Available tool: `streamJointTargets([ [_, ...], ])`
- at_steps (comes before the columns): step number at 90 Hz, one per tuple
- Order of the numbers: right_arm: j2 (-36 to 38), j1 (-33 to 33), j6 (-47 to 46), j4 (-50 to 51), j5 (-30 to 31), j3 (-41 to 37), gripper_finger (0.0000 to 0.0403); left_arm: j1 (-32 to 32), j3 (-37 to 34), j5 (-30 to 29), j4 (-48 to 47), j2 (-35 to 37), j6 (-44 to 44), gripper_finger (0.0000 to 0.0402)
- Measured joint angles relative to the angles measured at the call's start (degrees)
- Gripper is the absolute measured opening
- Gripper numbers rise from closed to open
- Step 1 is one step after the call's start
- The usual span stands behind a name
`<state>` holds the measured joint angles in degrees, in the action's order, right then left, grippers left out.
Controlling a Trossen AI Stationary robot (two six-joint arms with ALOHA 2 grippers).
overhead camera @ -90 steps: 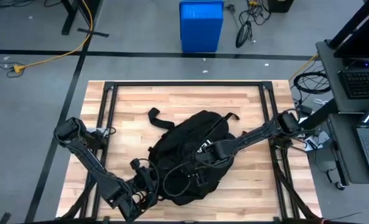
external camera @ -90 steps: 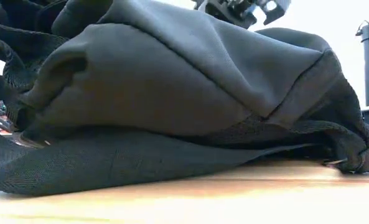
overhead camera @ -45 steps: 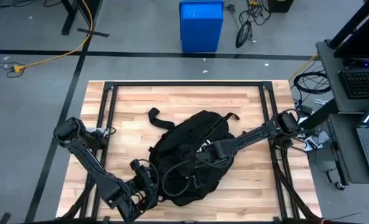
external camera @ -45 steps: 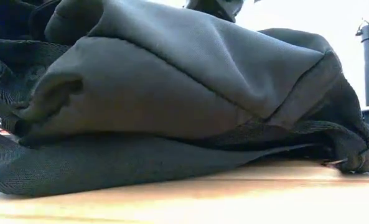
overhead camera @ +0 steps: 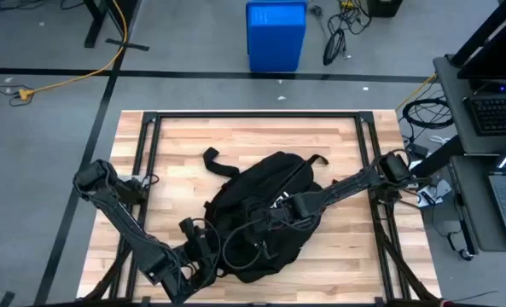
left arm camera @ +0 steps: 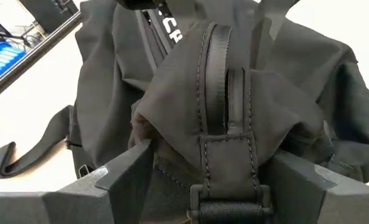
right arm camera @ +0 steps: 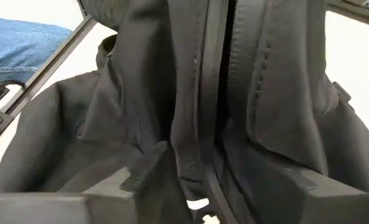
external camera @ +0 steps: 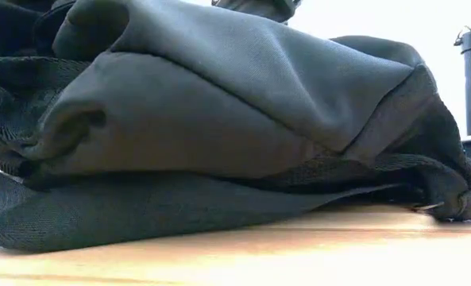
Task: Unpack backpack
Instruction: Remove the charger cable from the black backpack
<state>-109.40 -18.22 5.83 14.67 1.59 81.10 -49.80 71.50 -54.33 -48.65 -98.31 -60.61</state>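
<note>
- The large black soft fabric backpack (overhead camera: 265, 213) lies flat near the middle of the pale wooden slatted worktop (overhead camera: 176, 145), one loose black webbing strap (overhead camera: 218, 164) trailing toward the far side. It is not standing upright, so any opening has to be reached from above or from the near end.
- Left hand (overhead camera: 203, 256) sits at the pack's near-left edge. In the left wrist view its two grey fingers (left arm camera: 119, 174) stand apart on either side of a raised fold of fabric carrying a stitched webbing tab (left arm camera: 224, 158); the fold lies between them, but no clamping is visible. Judgement: it is placed to pinch this fold and anchor or lift the pack.
- Right hand (overhead camera: 291, 211) rests on top of the pack near the white lettering (overhead camera: 276, 201). The right wrist view looks along a zipper line (right arm camera: 206, 93), fingers (right arm camera: 144, 168) spread with fabric between them. Judgement: it is lined up with the zipper so the pack can be opened while the other hand steadies it.
- Low view: only slumped black fabric on the worktop; no contents are out. Judgement: unpacking is at an early stage.
- Risk: soft cloth may slide rather than tension.
</note>
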Motion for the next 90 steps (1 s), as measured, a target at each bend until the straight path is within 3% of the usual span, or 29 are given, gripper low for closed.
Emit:
streamJointTargets([
  [23,0.0,0.0,-3.8,0.4,0.0,0.0,0.0266,0.7,3.8,4.6,0.0,2.4,8.9,0.0258],
  [52,-4.8,0.0,-2.4,0.4,-0.1,0.0,0.0261,3.5,5.4,7.1,-0.1,2.5,13.6,0.0258],
  [69,-8.3,0.8,-0.3,-0.1,-0.2,0.0,0.0223,5.7,5.4,13.5,-0.4,2.5,16.5,0.0258],
  [90,-8.4,2.1,0.5,0.7,-0.2,0.0,0.0113,7.6,5.4,18.8,-2.1,2.5,17.2,0.0258],
])
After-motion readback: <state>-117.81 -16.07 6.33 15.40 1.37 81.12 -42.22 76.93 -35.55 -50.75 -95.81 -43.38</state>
